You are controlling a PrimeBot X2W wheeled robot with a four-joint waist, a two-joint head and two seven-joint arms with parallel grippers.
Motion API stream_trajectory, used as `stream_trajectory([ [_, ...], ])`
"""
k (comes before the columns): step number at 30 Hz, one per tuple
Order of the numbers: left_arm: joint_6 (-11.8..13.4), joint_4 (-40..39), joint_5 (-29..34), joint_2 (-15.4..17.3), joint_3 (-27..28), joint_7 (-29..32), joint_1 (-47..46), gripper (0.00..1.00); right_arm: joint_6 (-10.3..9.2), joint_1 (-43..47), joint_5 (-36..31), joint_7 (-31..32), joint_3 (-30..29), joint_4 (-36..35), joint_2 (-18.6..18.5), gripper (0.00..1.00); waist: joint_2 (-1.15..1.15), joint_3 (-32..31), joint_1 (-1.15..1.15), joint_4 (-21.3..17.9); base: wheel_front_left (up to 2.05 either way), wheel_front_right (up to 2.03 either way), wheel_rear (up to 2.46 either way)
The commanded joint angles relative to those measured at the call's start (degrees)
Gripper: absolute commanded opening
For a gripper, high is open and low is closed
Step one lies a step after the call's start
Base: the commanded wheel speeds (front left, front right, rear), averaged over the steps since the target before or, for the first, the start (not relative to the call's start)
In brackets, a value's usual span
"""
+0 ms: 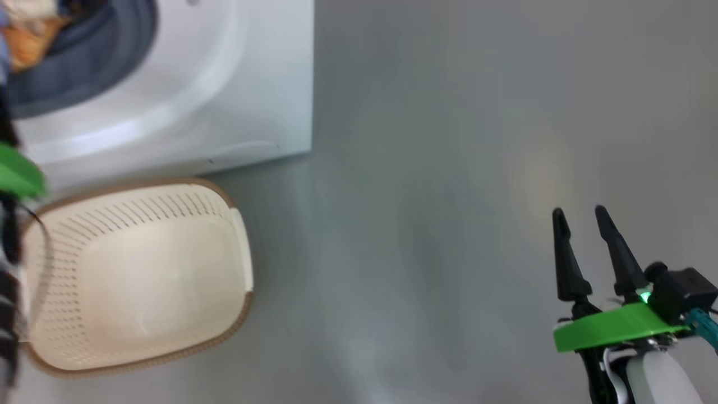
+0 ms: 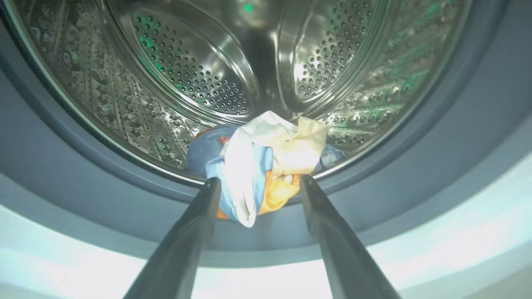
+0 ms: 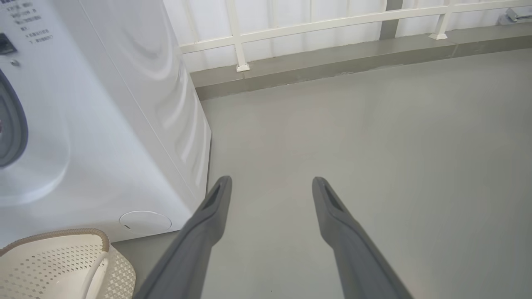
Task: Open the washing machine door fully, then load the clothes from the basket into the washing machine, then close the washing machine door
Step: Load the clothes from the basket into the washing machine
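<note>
The washing machine (image 1: 224, 84) stands at the upper left with its mouth uncovered; its door is out of view. In the left wrist view the clothes (image 2: 266, 166), a blue, cream and orange bundle, lie on the lip of the steel drum (image 2: 187, 62) and hang over the grey-blue gasket (image 2: 83, 178). My left gripper (image 2: 259, 181) is open, its tips on either side of the bundle's near end. The clothes (image 1: 28, 33) also peek from the opening in the head view. The cream basket (image 1: 140, 213) on the floor holds nothing. My right gripper (image 1: 579, 213) is open over bare floor, far right.
My left arm's green collar (image 1: 17, 174) sits at the left edge above the basket. In the right wrist view the machine's side (image 3: 158, 104) and its round lower cover (image 3: 145, 221) are to the left. A kerb with a white railing (image 3: 291, 33) runs along the back. Grey floor (image 1: 420, 224) lies between.
</note>
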Motion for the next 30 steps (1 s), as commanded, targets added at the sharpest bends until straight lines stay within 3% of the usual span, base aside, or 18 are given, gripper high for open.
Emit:
stream_trajectory([
  [1, 0.86, -3.60, 0.61, 1.56, 0.62, -1.04, 4.16, 1.00, 0.25, 1.88, -1.04, 0.18, 0.22, -1.49, -0.67, 1.00, 0.00, -6.14, 0.01, 3.23, 0.00, 0.00, 0.00],
  [12, 6.81, -24.31, 2.24, -4.74, 1.23, -1.86, 27.54, 1.00, 0.25, 6.95, -4.05, 3.79, -1.11, -4.48, -0.68, 1.00, 0.00, -13.95, 0.01, 5.01, 0.00, 0.00, 0.00],
  [17, 10.21, -36.90, 3.87, -8.40, 0.42, -1.87, 42.62, 1.00, 0.25, 9.72, -5.63, 6.69, -0.73, -6.59, -1.90, 1.00, 0.00, -18.55, 0.01, 5.91, 0.00, 0.00, 0.00],
  [30, 12.97, -45.11, 4.77, -11.67, -3.92, -1.10, 58.20, 1.00, 0.25, 14.80, -5.86, 11.76, 1.37, -10.44, -3.85, 1.00, 0.00, -26.97, 0.01, 9.58, 0.00, 0.00, 0.00],
])
